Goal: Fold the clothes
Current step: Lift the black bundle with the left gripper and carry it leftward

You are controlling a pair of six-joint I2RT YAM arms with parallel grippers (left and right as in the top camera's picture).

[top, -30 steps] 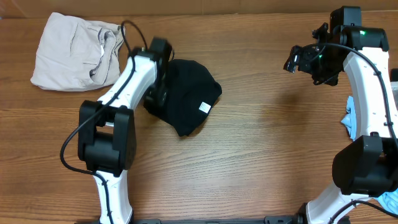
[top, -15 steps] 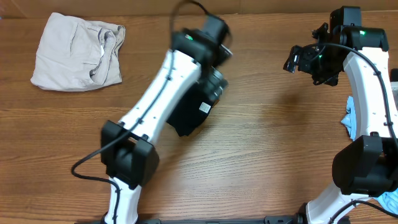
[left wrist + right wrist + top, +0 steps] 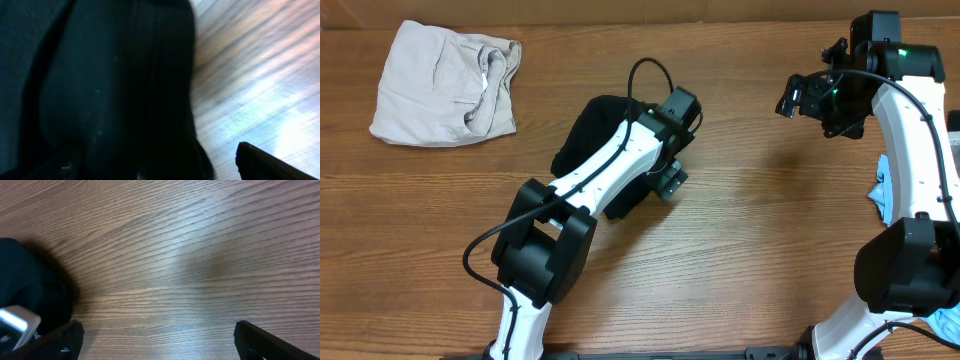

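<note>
As I judge it, the task is at an early stage. The brown wooden table (image 3: 750, 230) carries three garments, and none of them shows a clean fold.

The large plain black fabric garment (image 3: 590, 125) lies bunched in a rounded heap directly under the left arm. It is not flat, so it has yet to be spread and folded. The off-white fabric garment (image 3: 440, 85) lies well apart to the left of the left gripper (image 3: 667, 180). It is loosely doubled with wrinkled edges, half done at best. The light-blue cloth (image 3: 882, 195) shows only as a small piece beside the right arm, at the table's right edge, and most of it is hidden.

The left gripper is low at the right-hand border of the black heap. Its wrist view is blurred: black fabric fills the left part and one finger (image 3: 272, 162) stands over bare wood. The fingers therefore seem spread and pinching nothing. The right gripper (image 3: 800, 97) is raised with its fingers wide apart, and only bare wood lies below them.

For moving there is good room. A wide bare stretch of wood lies between the two grippers and in front of the left one. Behind the right gripper the table's far edge is near, so there is little room there.
</note>
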